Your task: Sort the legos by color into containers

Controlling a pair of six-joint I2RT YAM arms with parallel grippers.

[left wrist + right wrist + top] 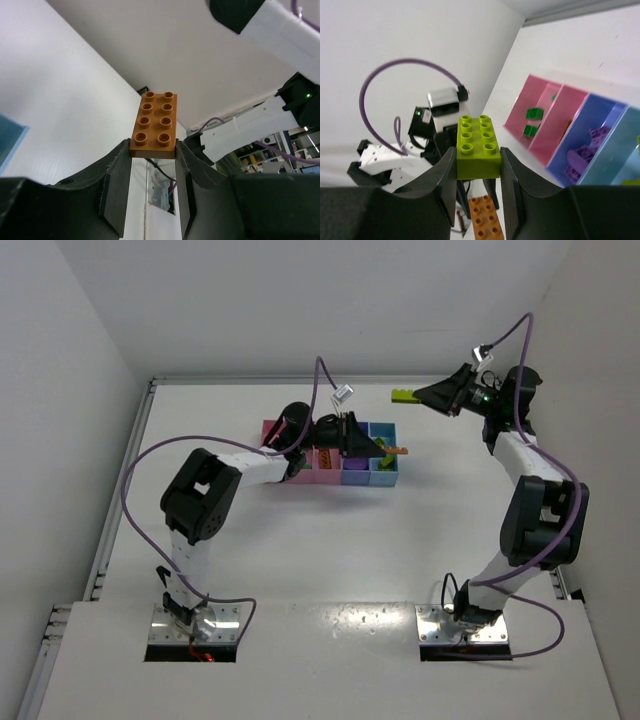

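Left gripper [152, 152] pinched orange brick [154, 125] by its 2 long sides, over the right end of the bins [272, 430]. Right gripper [479, 165] pinched lime brick [478, 146] likewise, aloft behind that end. Bricks judged light, rigid, slick; flat side walls grip best, studs left clear.

Bright, even light from above; soft faint shadows on the white table [330, 560]. Glare on metal base plates [197, 625]. Wrist views wide-angle, edges bowed. Sharp: orange brick [154, 125], green brick [477, 147]. The bins [555, 120] and background are blurred; near foreground dark, out of focus.
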